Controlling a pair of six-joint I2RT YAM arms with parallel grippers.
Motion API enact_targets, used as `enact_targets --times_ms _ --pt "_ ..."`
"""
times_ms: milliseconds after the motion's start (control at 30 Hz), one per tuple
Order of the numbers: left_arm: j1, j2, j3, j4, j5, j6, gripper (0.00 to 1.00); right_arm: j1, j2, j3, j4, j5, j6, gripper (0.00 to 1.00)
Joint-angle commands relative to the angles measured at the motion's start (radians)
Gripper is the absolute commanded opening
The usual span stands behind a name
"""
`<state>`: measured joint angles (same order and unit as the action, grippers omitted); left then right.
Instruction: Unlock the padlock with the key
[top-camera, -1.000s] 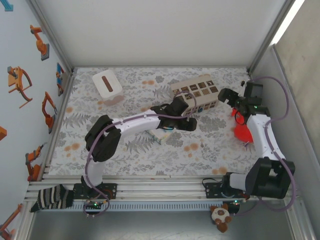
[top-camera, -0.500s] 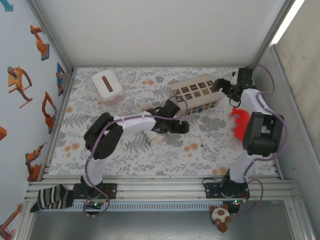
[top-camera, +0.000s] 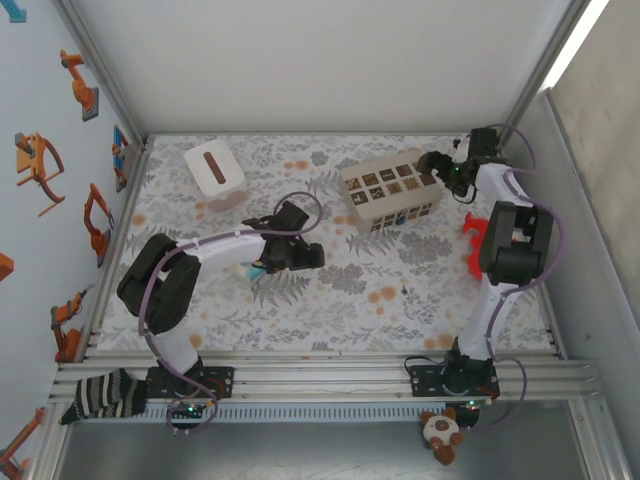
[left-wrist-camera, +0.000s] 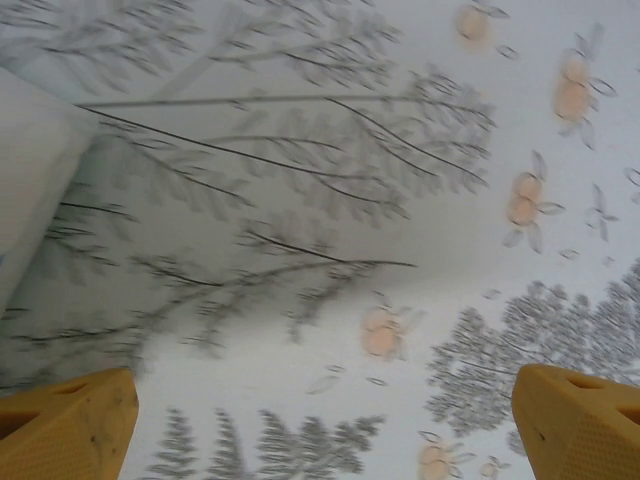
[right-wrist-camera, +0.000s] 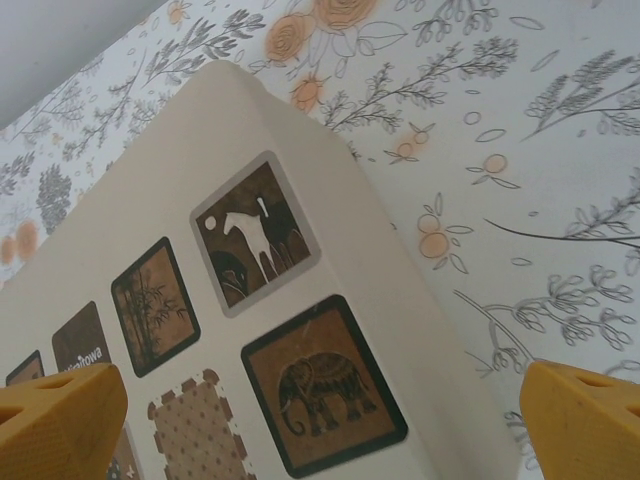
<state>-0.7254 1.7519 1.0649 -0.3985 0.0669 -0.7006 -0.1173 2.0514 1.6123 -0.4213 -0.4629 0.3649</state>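
I cannot make out the padlock or the key in these views. My left gripper (top-camera: 303, 257) hovers low over the floral tablecloth, left of centre, open, with only cloth between its yellow fingertips (left-wrist-camera: 70, 425). A small pale bluish object (top-camera: 252, 268) lies beside that wrist; I cannot tell what it is. My right gripper (top-camera: 433, 165) is at the back right, over the right end of a beige box with brown picture tiles (top-camera: 390, 188). It is open, and the elephant tile (right-wrist-camera: 325, 385) lies below its spread fingers.
A white tissue box (top-camera: 214, 170) stands at the back left. A red object (top-camera: 475, 255) lies by the right wall, beside the right arm. A pale slab (left-wrist-camera: 30, 170) enters the left wrist view from the left. Metal frame walls bound the table.
My left arm has drawn back to the left, away from the beige box. My right arm has stretched toward the back, bringing its gripper over the box's right end. Both stayed open.
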Motion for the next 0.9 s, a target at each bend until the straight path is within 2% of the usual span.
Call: enact_targets --times_ms 0,167,300,433,667,800,867 --pt "0.055 -0.034 -0.020 -0.018 -0.025 0.041 0.96 0.004 0.040 0.056 -0.058 -0.073 -0.026 1.00" --pt "0.144 -0.061 -0.023 -0.005 -0.018 0.059 0.96 0.016 0.113 0.181 -0.164 -0.080 -0.081 1.00" --pt "0.152 -0.109 -0.022 0.022 0.000 0.079 0.96 0.027 0.149 0.237 -0.213 -0.111 -0.114 1.00" --pt "0.159 -0.123 0.005 0.127 0.085 0.031 0.96 0.040 0.165 0.258 -0.238 -0.120 -0.136 1.00" --pt "0.163 0.072 0.219 0.302 0.271 -0.103 0.96 0.072 0.144 0.245 -0.226 -0.131 -0.129 1.00" --pt "0.159 0.177 0.348 0.298 0.248 -0.111 0.96 0.094 0.129 0.230 -0.220 -0.132 -0.128 1.00" --pt "0.160 0.234 0.416 0.278 0.277 -0.118 0.96 0.105 0.120 0.218 -0.216 -0.131 -0.129 1.00"
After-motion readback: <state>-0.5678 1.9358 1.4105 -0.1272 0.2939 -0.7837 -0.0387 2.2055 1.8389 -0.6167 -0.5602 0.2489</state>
